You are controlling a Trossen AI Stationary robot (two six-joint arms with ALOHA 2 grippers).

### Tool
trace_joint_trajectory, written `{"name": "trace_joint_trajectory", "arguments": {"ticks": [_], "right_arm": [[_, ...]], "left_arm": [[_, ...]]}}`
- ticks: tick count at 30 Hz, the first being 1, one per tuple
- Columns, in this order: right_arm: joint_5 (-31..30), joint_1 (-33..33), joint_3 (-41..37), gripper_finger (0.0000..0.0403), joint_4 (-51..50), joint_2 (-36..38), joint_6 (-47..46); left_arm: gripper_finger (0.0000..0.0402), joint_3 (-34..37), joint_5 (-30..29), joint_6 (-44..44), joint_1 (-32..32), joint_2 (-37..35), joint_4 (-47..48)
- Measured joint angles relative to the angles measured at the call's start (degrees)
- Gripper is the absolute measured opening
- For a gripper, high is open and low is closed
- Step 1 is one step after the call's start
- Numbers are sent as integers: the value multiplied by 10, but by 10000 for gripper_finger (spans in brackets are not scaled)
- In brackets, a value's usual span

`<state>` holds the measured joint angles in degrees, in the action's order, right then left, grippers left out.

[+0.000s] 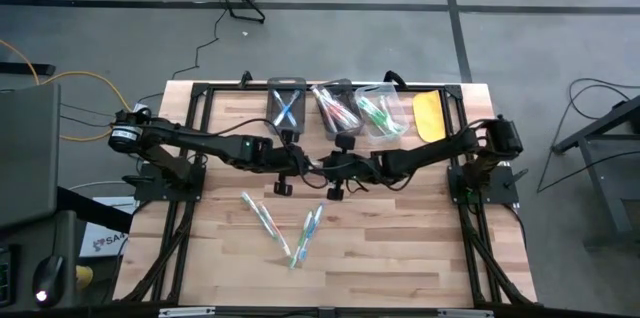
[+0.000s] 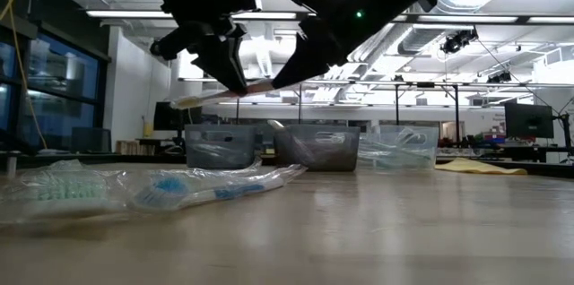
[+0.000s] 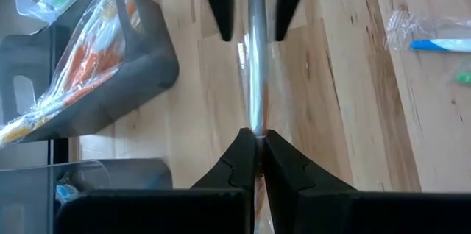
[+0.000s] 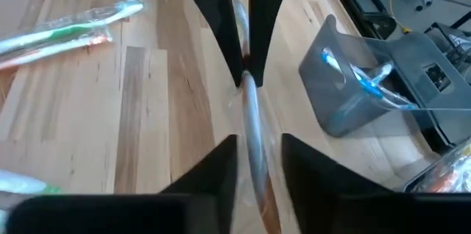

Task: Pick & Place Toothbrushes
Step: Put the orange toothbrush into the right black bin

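Left gripper clamped on one end of a wrapped toothbrush, held in the air above mid-table. Right gripper straddles the other end, fingers slightly apart, not pinching. Three bins behind; loose toothbrushes lie nearer the front edge.

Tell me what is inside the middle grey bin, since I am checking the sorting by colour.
The middle grey plastic bin holds clear-wrapped toothbrushes with orange-red handles. Overlapping wrappers hide the count and whatever lies at the bottom.
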<state>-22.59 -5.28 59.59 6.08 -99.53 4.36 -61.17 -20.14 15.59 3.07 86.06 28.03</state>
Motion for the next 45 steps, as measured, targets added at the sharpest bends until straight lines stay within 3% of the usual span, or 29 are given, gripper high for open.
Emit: {"name": "trace_joint_trajectory", "arguments": {"ticks": [5, 9, 15, 20, 25, 32, 39, 45], "right_arm": [[5, 0, 0, 19, -3, 0, 3], [6, 0, 0, 18, -6, 0, 2], [-41, 1, 0, 17, -40, 1, -36], [-124, 20, 0, 17, -93, 10, -95], [-192, 63, 0, 17, -125, 33, -158], [-99, 153, 0, 17, -87, 25, -162], [-91, 208, 0, 17, -94, 16, -194], [-56, 210, 0, 17, -130, 16, -220]], "left_arm": [[4, 0, 0, 3, 0, 0, -4], [11, 0, 0, 3, 0, 0, -5], [110, 0, -3, 52, 0, -7, 7], [202, 0, -46, 5, 0, -52, 47], [231, 3, -55, -72, -1, -113, 120], [233, 46, -55, -113, 0, -175, 112], [234, 79, -55, -138, 0, -194, 109], [234, 91, -55, -146, 0, -193, 104]]}}
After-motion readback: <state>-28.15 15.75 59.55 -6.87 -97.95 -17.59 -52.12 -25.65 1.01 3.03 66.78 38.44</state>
